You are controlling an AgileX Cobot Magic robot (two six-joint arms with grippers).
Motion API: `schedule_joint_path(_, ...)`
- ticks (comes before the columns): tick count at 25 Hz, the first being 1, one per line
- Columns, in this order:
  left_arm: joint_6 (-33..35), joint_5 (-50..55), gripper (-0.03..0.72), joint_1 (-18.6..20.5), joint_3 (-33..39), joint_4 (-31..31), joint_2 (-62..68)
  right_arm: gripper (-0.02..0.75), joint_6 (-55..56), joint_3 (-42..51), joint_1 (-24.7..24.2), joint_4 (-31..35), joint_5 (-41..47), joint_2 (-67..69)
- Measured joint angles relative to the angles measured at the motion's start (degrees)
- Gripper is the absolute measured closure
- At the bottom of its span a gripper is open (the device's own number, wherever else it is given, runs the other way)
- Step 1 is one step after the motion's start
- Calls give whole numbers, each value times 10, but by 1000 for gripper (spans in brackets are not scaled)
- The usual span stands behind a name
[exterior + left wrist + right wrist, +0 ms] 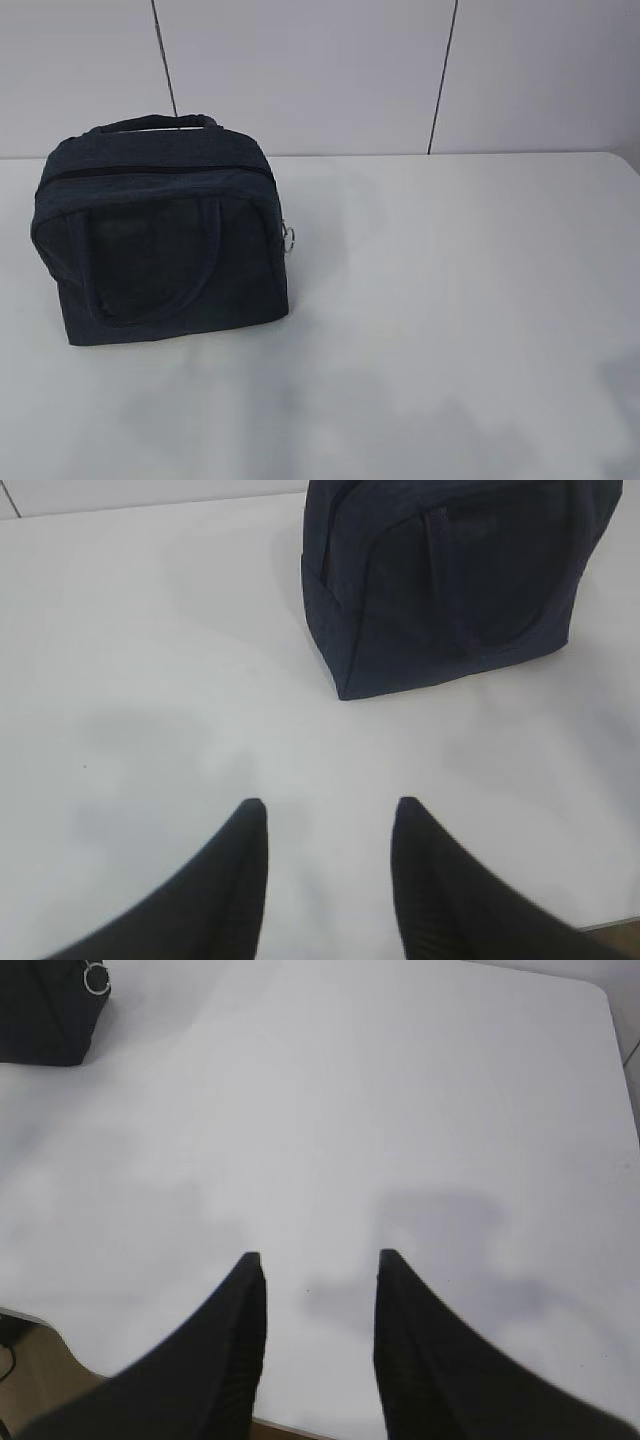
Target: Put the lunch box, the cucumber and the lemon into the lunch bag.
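Observation:
The dark navy lunch bag (pixel 160 235) stands upright at the back left of the white table (pixel 450 330), its top zipper closed and a metal ring pull (pixel 290 238) hanging at its right end. The left wrist view shows the lunch bag (pixel 450 575) ahead and to the right of my left gripper (pixel 329 808), which is open with nothing between its fingers. My right gripper (pixel 317 1258) is open too, over bare table, with a corner of the lunch bag (pixel 50 1010) and its ring pull (pixel 96 978) far to its upper left. The lunch box, the cucumber and the lemon are out of view. Neither gripper appears in the exterior view.
A pale panelled wall (pixel 320 70) rises behind the table. The table's near edge (pixel 60 1345) runs just under my right gripper, and its far right corner (pixel 600 995) shows in the right wrist view.

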Motion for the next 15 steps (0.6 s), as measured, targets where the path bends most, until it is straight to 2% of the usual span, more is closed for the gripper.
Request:
schedule_joint_path(6,0,0,413,0,0,-1,0,475,0,0,-2,0,0,0)
schedule_joint_path(10,0,-1,423,1,0,-1,0,475,0,0,-36,-1,0,0)
schedule_joint_path(15,0,-2,423,33,0,-1,0,475,0,0,-60,-1,0,0)
